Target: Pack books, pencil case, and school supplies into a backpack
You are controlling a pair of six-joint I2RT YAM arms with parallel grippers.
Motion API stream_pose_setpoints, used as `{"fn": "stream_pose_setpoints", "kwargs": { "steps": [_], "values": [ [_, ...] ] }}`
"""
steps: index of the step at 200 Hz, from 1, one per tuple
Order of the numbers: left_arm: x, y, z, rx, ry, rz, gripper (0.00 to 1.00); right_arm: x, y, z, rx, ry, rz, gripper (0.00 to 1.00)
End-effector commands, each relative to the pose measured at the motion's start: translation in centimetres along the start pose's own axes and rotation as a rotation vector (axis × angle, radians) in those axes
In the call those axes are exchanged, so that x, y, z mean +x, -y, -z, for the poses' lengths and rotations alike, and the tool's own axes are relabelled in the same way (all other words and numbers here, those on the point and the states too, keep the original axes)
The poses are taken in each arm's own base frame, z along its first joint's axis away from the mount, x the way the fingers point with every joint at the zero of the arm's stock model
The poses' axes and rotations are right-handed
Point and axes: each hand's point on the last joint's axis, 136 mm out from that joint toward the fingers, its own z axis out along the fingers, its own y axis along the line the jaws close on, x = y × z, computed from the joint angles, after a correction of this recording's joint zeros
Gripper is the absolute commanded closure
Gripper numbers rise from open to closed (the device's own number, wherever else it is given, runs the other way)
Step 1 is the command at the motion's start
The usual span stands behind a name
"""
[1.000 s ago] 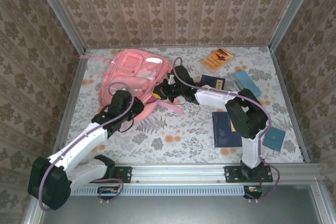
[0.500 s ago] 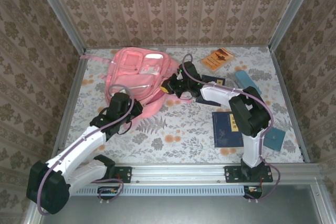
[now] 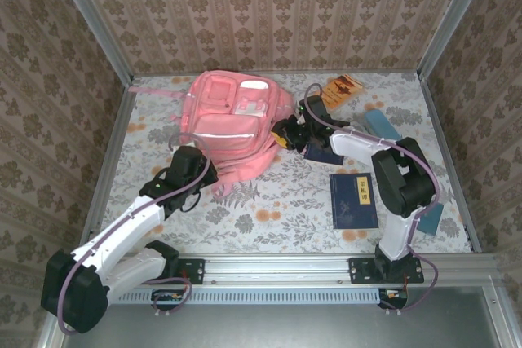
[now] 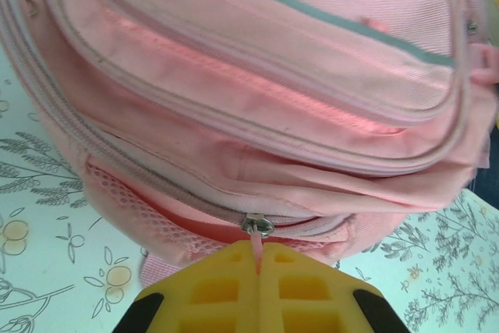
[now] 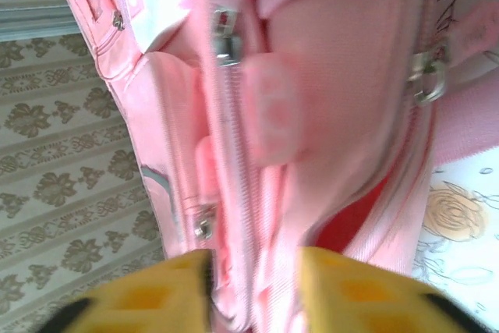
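Seen from above, the pink backpack (image 3: 236, 120) has just slid to the right across the flowered surface (image 3: 269, 201) and turned squarer, its front pockets facing up, where a second ago it lay further left and askew. My left gripper (image 4: 257, 259) has stayed clamped the whole time: in its wrist view the yellow fingers are pressed together on the pink zip pull (image 4: 257, 246) at the bag's near edge, and that zip looks mostly shut. My right gripper (image 5: 255, 267) was closed a moment ago and now stands partly parted at the bag's right side; a fold of pink fabric with a zip line runs through the gap, and I judge the hold released, though that is not certain. A sliver of red lining shows beside that fold, so an opening may have begun there. I read this as the bag dragged into place, with unzipping next and nothing packed yet. All supplies lie to the right, outside the bag. The orange booklet (image 3: 338, 90) is near the back wall and the light blue pencil case (image 3: 382, 126) just past my right arm. One navy book (image 3: 352, 200) sits in the open, and the second navy book (image 3: 325, 155) is partly under that arm. The arm crosses over that book, so it must clear away before I can reach it.
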Motion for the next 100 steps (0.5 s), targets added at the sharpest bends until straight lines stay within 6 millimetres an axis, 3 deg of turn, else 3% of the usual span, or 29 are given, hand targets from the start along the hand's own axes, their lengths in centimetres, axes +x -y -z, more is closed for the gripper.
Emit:
{"fn": "stream_pose_setpoints", "kwargs": {
  "steps": [1, 37, 60, 100],
  "values": [
    [-1.5, 3.0, 0.5, 0.124, 0.032, -0.096, 1.00, 1.3, 0.1, 2.8, 0.075, 0.035, 0.084, 0.47],
    [-1.8, 7.2, 1.4, 0.300, 0.050, -0.200, 1.00, 5.3, 1.6, 4.1, 0.160, 0.047, 0.053, 0.44],
    [-1.4, 9.4, 1.8, 0.378, 0.054, -0.251, 1.00, 7.7, 2.5, 3.5, 0.206, 0.017, -0.031, 0.45],
    [0.5, 11.3, 1.0, 0.403, -0.002, -0.338, 1.00, 9.5, 1.2, 1.7, 0.212, -0.005, -0.015, 0.47]
  ]
}}
